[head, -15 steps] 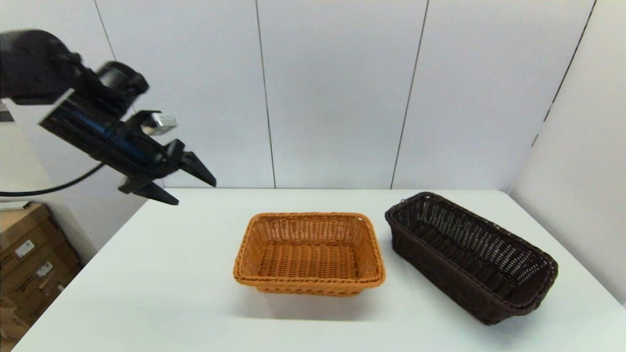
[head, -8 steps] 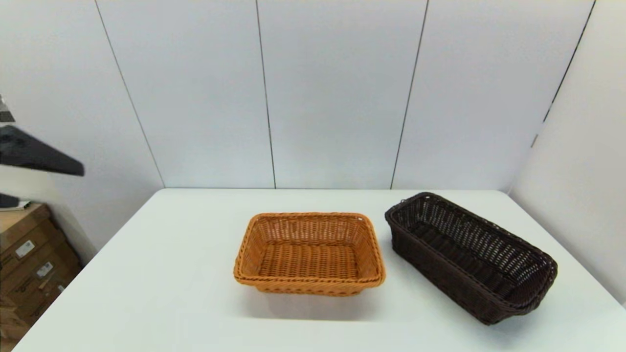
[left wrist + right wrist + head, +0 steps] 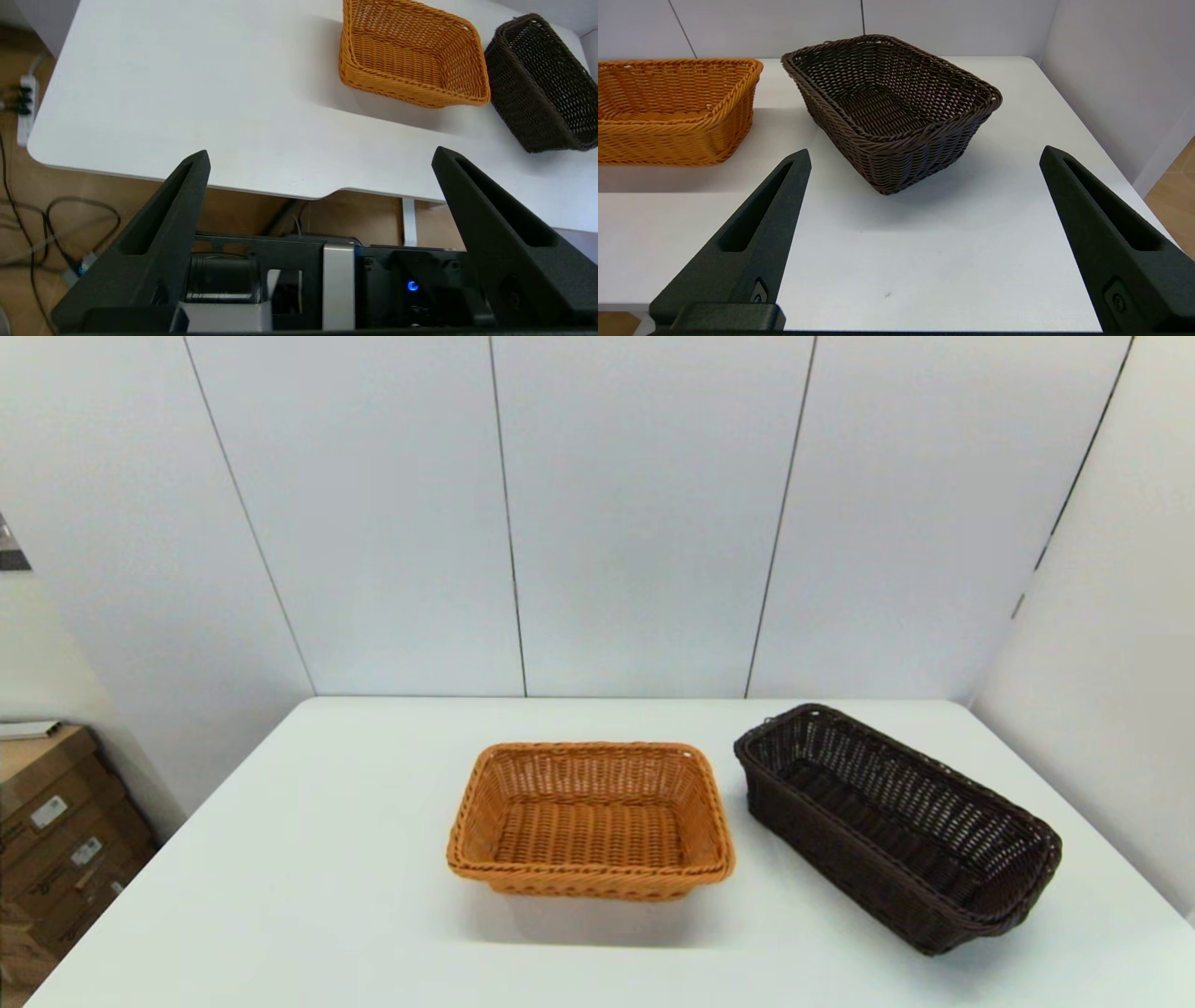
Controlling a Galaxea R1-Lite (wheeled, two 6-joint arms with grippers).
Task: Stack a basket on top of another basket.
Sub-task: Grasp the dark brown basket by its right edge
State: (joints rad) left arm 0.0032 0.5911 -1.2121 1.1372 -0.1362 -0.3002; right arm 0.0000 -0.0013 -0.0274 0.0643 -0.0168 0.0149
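Note:
The dark brown basket (image 3: 896, 826) lies at an angle on the right of the white table (image 3: 327, 859), empty. The orange-tan basket (image 3: 590, 819) sits beside it in the middle, also empty, a small gap between them. Neither arm shows in the head view. My right gripper (image 3: 924, 156) is open above the table's near edge, facing the dark basket (image 3: 889, 105) and apart from it, with the orange basket (image 3: 672, 107) off to one side. My left gripper (image 3: 320, 156) is open and held off the table near its front edge, far from the orange basket (image 3: 411, 56) and dark basket (image 3: 537, 84).
White wall panels close off the back and right of the table. Cardboard boxes (image 3: 56, 831) stand on the floor to the left. Cables and a power strip (image 3: 23, 107) lie on the floor under the table's left end.
My left arm, raised at the upper left a second ago, has withdrawn leftward and out of the head view. Both baskets stay where they were.

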